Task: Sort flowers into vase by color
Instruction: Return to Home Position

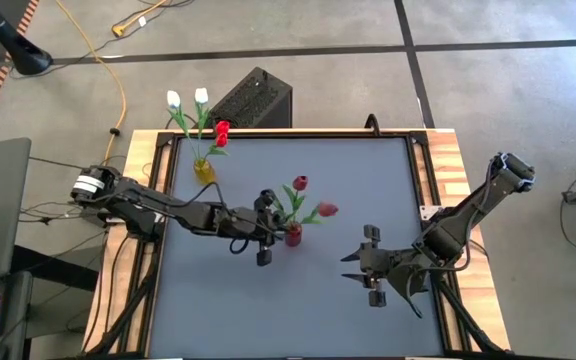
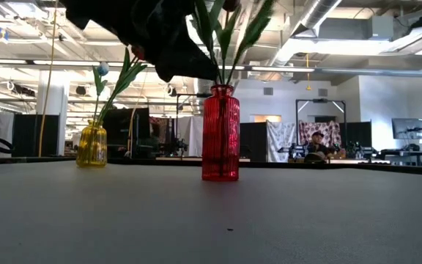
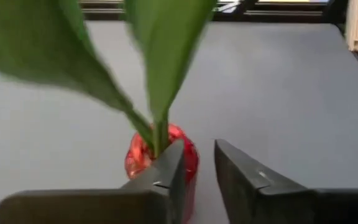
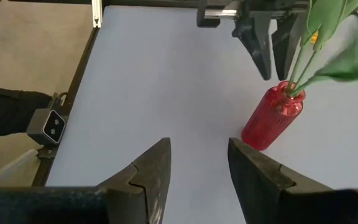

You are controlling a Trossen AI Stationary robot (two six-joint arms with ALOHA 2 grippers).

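A red vase stands mid-table with two red flowers in it, their stems and green leaves rising from its mouth. A yellow vase at the far left corner holds two white flowers and two red flowers. My left gripper hangs just left of the red vase's neck, open by a narrow gap with only bare table between its fingers; the stems pass close beside one finger. My right gripper waits open, raised over the table's right part, pointing at the red vase.
A black box sits on the floor beyond the table's far edge. Black rails frame the grey mat. Bare mat lies along the near edge and between the two arms. A person sits far off in the room.
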